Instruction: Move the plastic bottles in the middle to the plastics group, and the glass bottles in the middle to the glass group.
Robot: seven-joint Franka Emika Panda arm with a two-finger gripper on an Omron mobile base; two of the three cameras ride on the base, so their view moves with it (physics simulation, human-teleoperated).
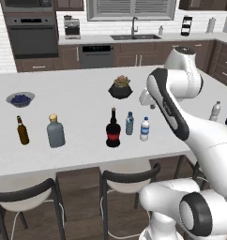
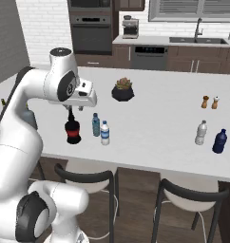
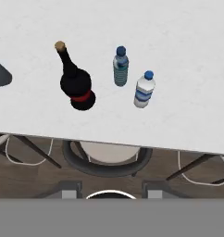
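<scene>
Three bottles stand in the middle of the white counter (image 1: 73, 89). The black glass bottle (image 1: 113, 131) (image 2: 73, 132) (image 3: 77, 85) has a bulbous base and a red label. To its right are the blue-tinted plastic bottle (image 1: 129, 123) (image 2: 95, 125) (image 3: 121, 69) and the clear labelled one (image 1: 144, 129) (image 2: 105, 133) (image 3: 144, 90). My gripper (image 3: 111, 192) hovers high over them, open and empty. The plastics group, a clear bottle (image 1: 215, 111) (image 2: 201, 133) and a dark blue container (image 2: 220, 141), is at the right. The glass group, a brown bottle (image 1: 22, 131) and a grey-blue flask (image 1: 55, 132), is at the left.
A potted succulent (image 1: 120, 87) (image 2: 123, 90) sits behind the middle bottles. A bowl of blueberries (image 1: 20, 98) is at the far left, and two shakers (image 2: 209, 102) stand at the far right. Stools (image 1: 129, 178) are tucked under the counter's near edge.
</scene>
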